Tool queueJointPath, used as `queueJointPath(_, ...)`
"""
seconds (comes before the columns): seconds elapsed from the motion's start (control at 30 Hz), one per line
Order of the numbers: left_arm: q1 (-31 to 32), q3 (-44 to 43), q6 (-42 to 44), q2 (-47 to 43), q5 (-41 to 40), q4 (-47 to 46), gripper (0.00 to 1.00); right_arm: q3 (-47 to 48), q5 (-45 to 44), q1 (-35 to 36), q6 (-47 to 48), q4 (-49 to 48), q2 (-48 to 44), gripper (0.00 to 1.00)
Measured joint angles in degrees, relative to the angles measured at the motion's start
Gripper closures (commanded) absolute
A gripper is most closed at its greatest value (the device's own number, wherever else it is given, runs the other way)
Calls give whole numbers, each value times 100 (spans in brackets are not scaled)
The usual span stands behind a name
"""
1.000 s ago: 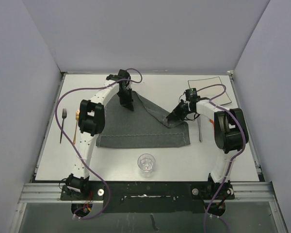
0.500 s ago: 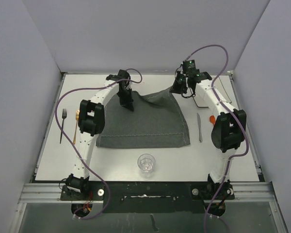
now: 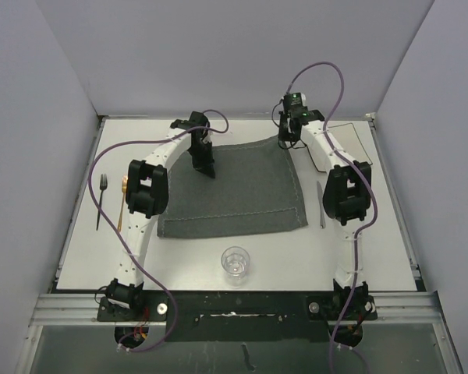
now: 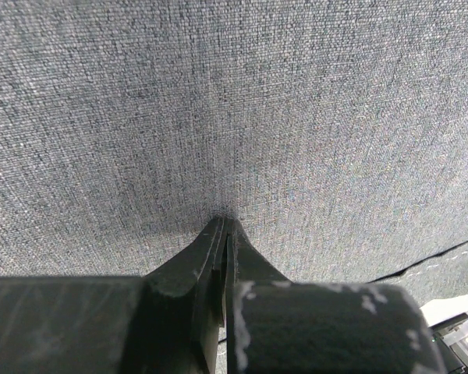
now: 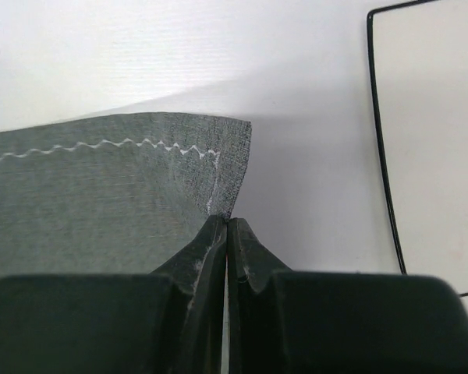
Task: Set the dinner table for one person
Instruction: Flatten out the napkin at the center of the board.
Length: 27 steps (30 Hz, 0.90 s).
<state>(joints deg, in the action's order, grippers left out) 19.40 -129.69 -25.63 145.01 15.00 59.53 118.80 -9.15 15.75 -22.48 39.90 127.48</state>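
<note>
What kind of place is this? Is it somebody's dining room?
Probably a robot test booth, not a home. Plain pale walls box in the dinner table, and two cabled robot arms are bolted at its near edge.

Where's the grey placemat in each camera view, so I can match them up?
Top external: placemat, centre of frame.
Left wrist: placemat fills nearly the whole frame.
Right wrist: placemat lower left, corner near centre.
Shared landmark: black-rimmed plate, right of the placemat in top external and right wrist.
</note>
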Motion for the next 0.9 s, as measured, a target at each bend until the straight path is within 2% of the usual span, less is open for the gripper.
queueJointPath(0.13, -11, -4, 2, 9, 7, 0, 100, 341, -317, -2, 175, 133, 562, 98)
queueJointPath(0.2, -17, -24, 4, 22, 24, 7, 100, 686, -437, -2, 214, 251, 850, 90)
queueJointPath(0.27, -26, -46, 13, 37, 46, 20, 100, 940, -540, -31, 229, 332, 1071, 77)
queueJointPath(0.33, -31, -72, 22, 55, 63, 31, 100, 975, -636, -35, 223, 393, 1117, 70)
queueJointPath(0.47, -35, -103, 46, 70, 74, 55, 100, 957, -752, -57, 195, 448, 1104, 61)
queueJointPath(0.57, -33, -260, 111, 136, 50, 170, 95, 789, -804, -85, 127, 431, 1036, 59)
queueJointPath(0.67, -31, -417, 245, 186, -55, 275, 89, 352, -774, -111, 109, 345, 782, 62)
queueJointPath(0.83, -26, -485, 448, 184, -256, 345, 84, -118, -481, -105, 155, 297, 289, 88)
queueJointPath(0.9, -24, -509, 531, 179, -343, 376, 82, -136, -398, -44, 234, 291, 140, 96)
